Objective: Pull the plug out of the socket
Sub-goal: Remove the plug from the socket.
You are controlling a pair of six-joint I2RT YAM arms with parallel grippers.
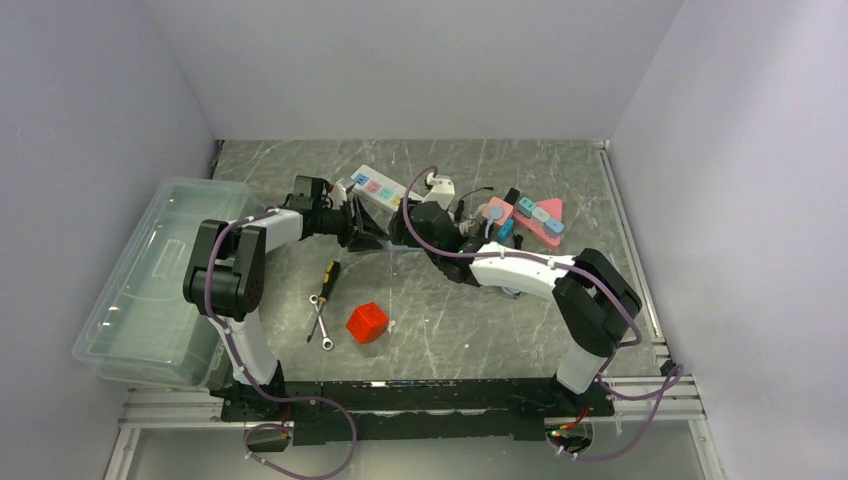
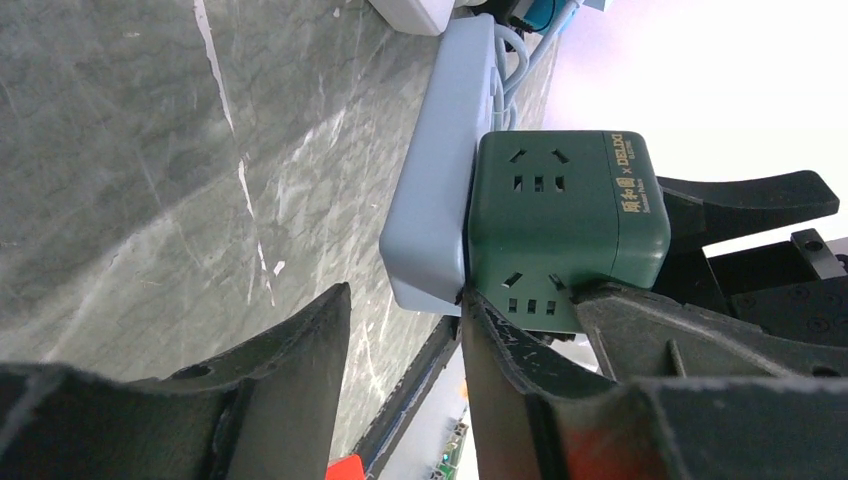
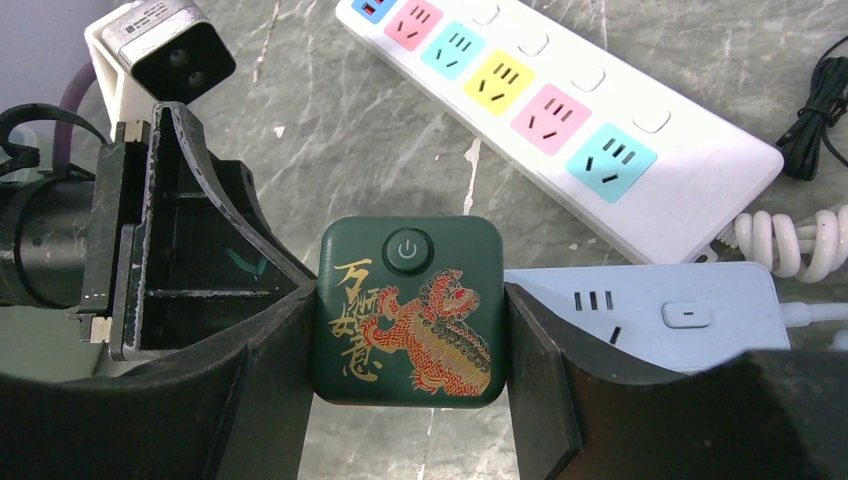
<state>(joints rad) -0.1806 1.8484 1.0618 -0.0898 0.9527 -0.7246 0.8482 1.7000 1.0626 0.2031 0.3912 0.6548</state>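
Observation:
A dark green cube plug (image 3: 410, 310) with a gold and red lion print sits plugged into the end of a pale blue power strip (image 3: 660, 310). My right gripper (image 3: 410, 300) is shut on the cube, one finger on each side. In the left wrist view the cube (image 2: 560, 220) stands on the strip (image 2: 435, 210), seen from the side. My left gripper (image 2: 405, 295) is open, its fingers straddling the strip's end; one fingertip (image 2: 475, 310) touches the seam between strip and cube. In the top view both grippers meet at the table's middle back, left (image 1: 372, 232) and right (image 1: 403, 228).
A white power strip (image 3: 560, 100) with coloured sockets lies just beyond, with a coiled white cord (image 3: 790, 240) and a black cable (image 3: 820, 110). A clear bin (image 1: 160, 270) stands at the left. A screwdriver (image 1: 328, 278), a wrench (image 1: 320, 325), a red block (image 1: 367, 322) and pink pieces (image 1: 535, 220) lie around.

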